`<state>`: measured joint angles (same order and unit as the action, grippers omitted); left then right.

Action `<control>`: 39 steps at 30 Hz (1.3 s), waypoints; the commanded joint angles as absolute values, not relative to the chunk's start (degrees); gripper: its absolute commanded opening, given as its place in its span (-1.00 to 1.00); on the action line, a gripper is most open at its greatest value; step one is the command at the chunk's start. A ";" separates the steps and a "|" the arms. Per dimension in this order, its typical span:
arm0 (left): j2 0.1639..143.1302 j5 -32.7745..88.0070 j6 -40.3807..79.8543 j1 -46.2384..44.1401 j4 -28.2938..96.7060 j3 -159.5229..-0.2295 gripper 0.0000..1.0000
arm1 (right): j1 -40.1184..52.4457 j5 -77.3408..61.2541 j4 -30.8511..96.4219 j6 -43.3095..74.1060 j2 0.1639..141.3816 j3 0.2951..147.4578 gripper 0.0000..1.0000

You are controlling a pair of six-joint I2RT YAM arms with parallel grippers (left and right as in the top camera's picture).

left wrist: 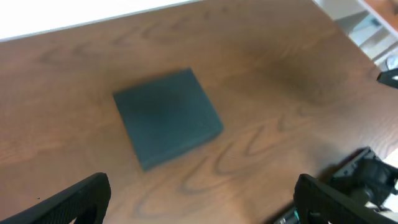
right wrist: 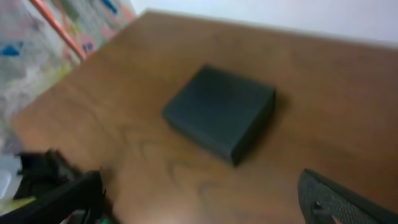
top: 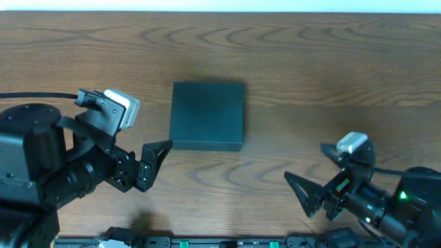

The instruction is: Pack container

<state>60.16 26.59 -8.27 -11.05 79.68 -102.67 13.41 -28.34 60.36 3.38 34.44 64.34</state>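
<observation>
Showing the container (top: 207, 114) lying flat near the middle of the tabletop (top: 344, 62), its flap lid folded down so that only a plain dark top is presented and nothing of the interior can be seen. The left pincer (top: 160, 164) is held just beside the box's near left corner in the overhead view and, by its wrist view, is not touching it; its fingers are spread wide with nothing between them. The right pincer (top: 297, 195) is held well apart from the box toward the near right, likewise spread wide and empty. No loose packets or other goods are seen on the wood around the box. Whether anything has been placed inside cannot be told from these views. Two readings are therefore allowed: packing and closing are complete, or the lid has yet to be opened and nothing has been loaded. The first is judged the likelier, since no goods lie outside the box.
</observation>
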 commanded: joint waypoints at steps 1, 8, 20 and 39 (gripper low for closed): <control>60.31 26.98 -7.66 -11.29 80.60 -102.63 0.91 | 13.80 -28.93 64.20 4.23 34.17 64.75 0.99; 60.31 26.98 -7.66 -11.29 80.62 -102.63 0.91 | 13.80 -28.93 71.18 4.25 34.17 64.75 0.99; 54.30 15.31 -8.95 -10.61 81.17 -99.72 0.91 | 13.80 -28.93 71.68 4.23 34.17 64.75 0.98; 16.38 -6.85 5.50 1.02 48.95 -40.93 0.91 | 13.80 -28.93 71.68 4.23 34.17 64.75 0.99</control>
<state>20.56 -3.97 0.86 -0.75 50.68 -46.85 13.41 -28.56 71.61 3.88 34.37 64.45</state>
